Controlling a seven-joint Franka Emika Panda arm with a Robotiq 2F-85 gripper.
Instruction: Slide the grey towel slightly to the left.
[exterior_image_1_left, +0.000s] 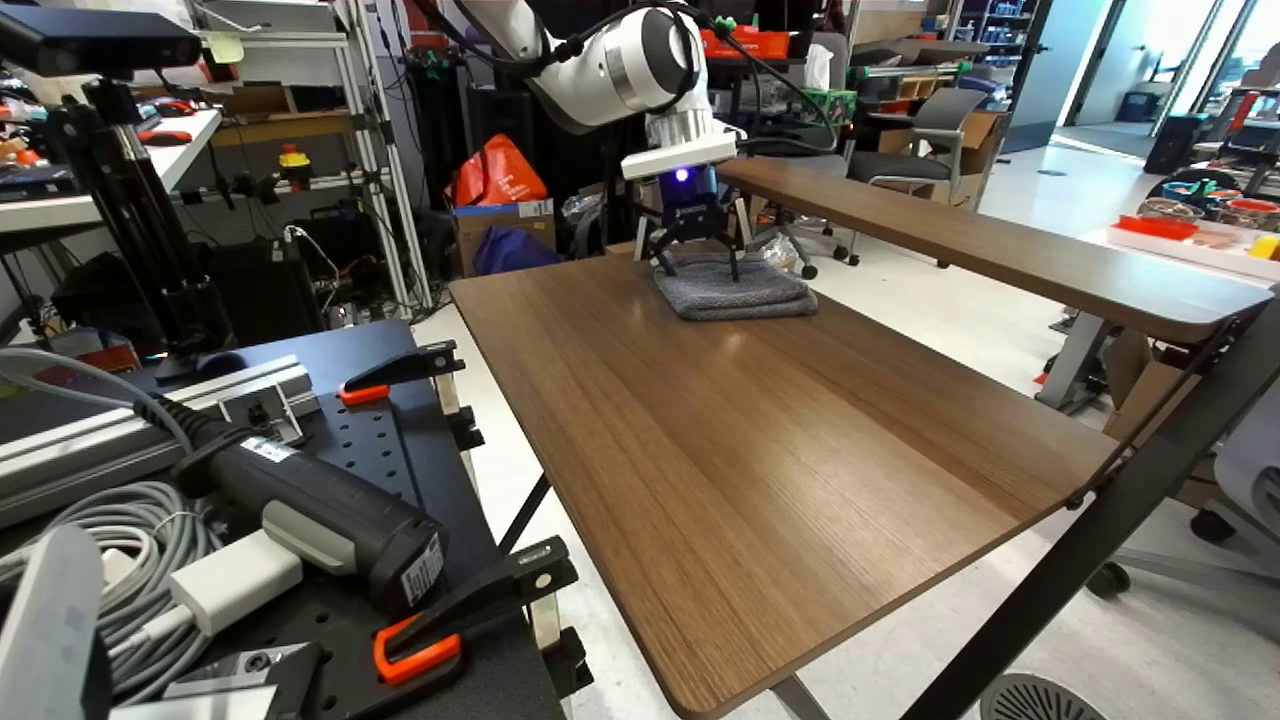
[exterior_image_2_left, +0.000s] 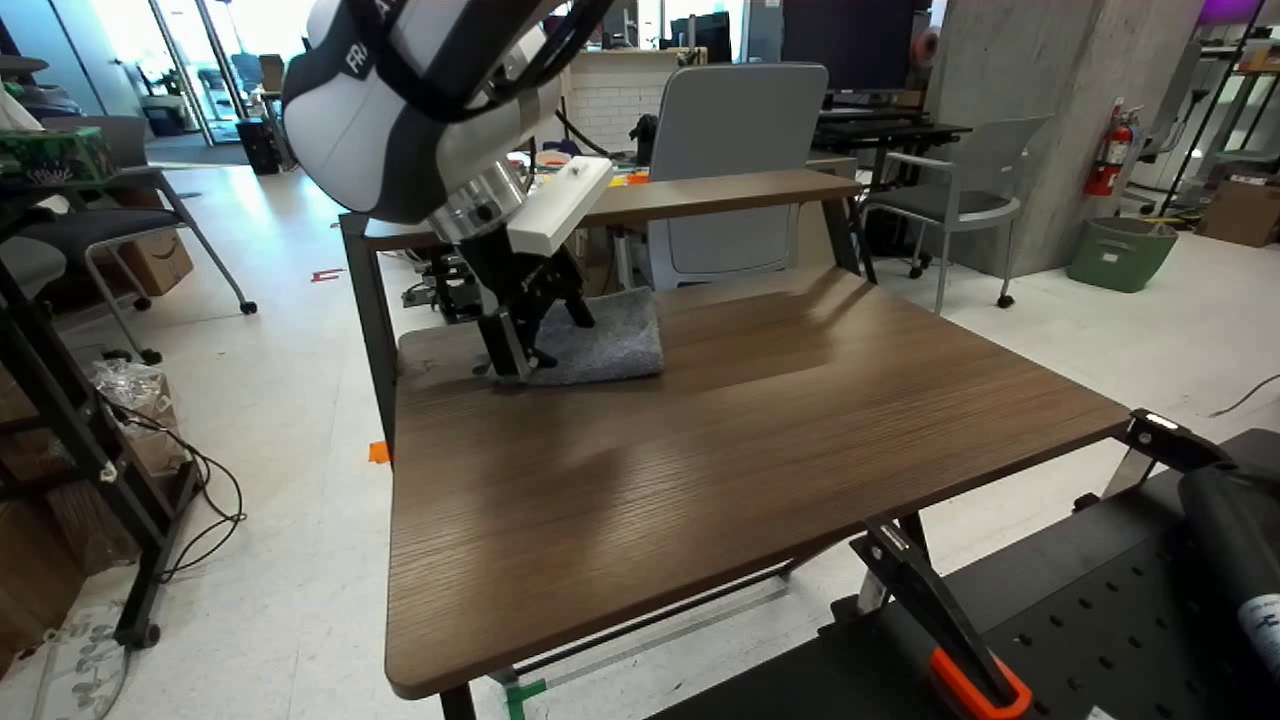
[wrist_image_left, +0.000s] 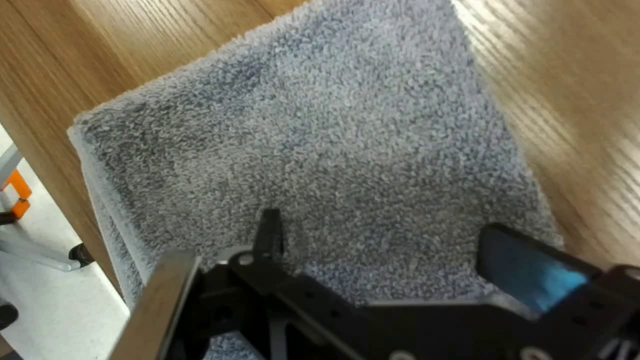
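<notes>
The grey towel (exterior_image_1_left: 765, 300) lies folded and flat near a far corner of the brown wooden tabletop (exterior_image_1_left: 800, 450). It also shows in an exterior view (exterior_image_2_left: 622, 340), with the arm over part of it. In the wrist view the towel (wrist_image_left: 325, 135) fills the middle. My gripper (exterior_image_1_left: 703, 273) points down over the towel, and it shows there in an exterior view too (exterior_image_2_left: 565, 342). In the wrist view its fingers (wrist_image_left: 377, 235) stand wide apart over the towel, with cloth flat between them. The fingertips are at or just above the cloth; I cannot tell whether they touch.
A raised wooden shelf (exterior_image_1_left: 950, 230) runs along one long side of the tabletop. A black cart (exterior_image_1_left: 330, 460) with a dark handheld tool (exterior_image_1_left: 310, 500), cables and orange-handled clamps (exterior_image_1_left: 420, 655) stands beside the opposite side. The table edge is close to the towel in the wrist view.
</notes>
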